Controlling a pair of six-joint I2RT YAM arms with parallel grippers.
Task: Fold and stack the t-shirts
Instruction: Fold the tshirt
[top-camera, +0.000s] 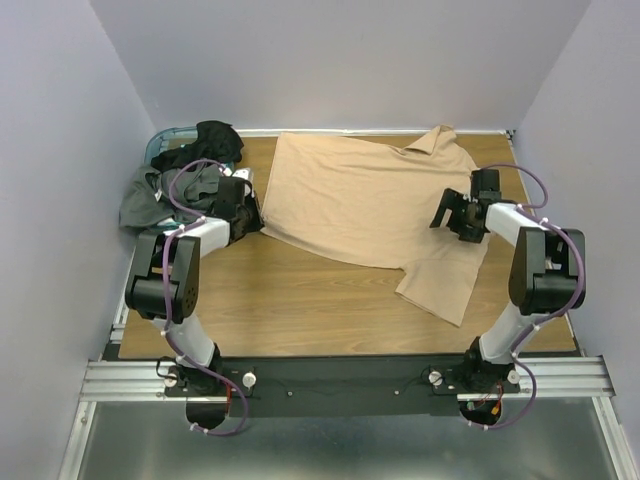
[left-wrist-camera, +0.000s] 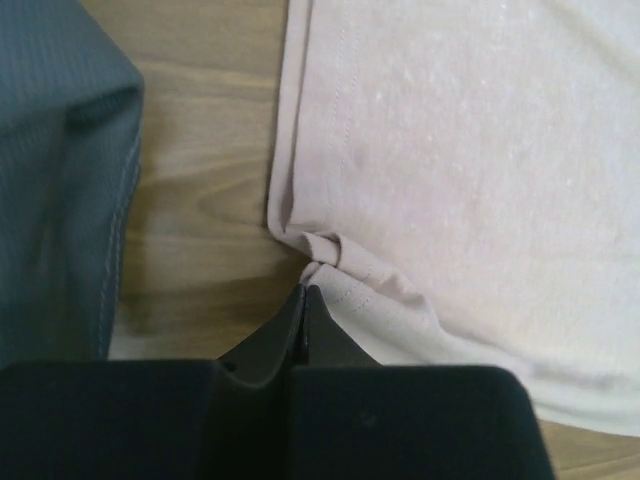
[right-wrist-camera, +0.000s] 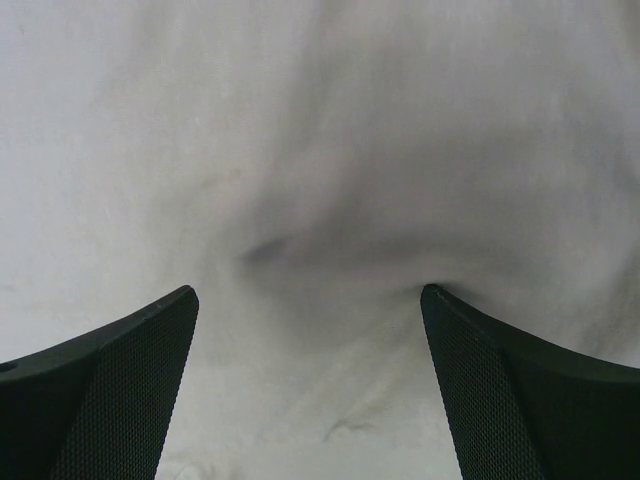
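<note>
The tan t-shirt (top-camera: 370, 200) lies spread flat on the wooden table, collar at the far right. My left gripper (top-camera: 248, 212) is at its near-left hem corner. In the left wrist view its jaws (left-wrist-camera: 305, 292) are shut, with the puckered hem of the tan shirt (left-wrist-camera: 480, 150) pinched at the tips. My right gripper (top-camera: 447, 212) is open over the shirt's right shoulder. In the right wrist view the right gripper (right-wrist-camera: 310, 292) has its fingers spread wide just above the cloth (right-wrist-camera: 320, 150). A dark grey shirt (top-camera: 145, 200) and a black shirt (top-camera: 210, 140) lie heaped at the far left.
A teal basket (top-camera: 165, 133) sits at the far left corner under the dark heap. The dark grey cloth (left-wrist-camera: 60, 180) lies just left of my left gripper. Bare wood (top-camera: 300, 300) lies in front of the tan shirt. Walls enclose the table.
</note>
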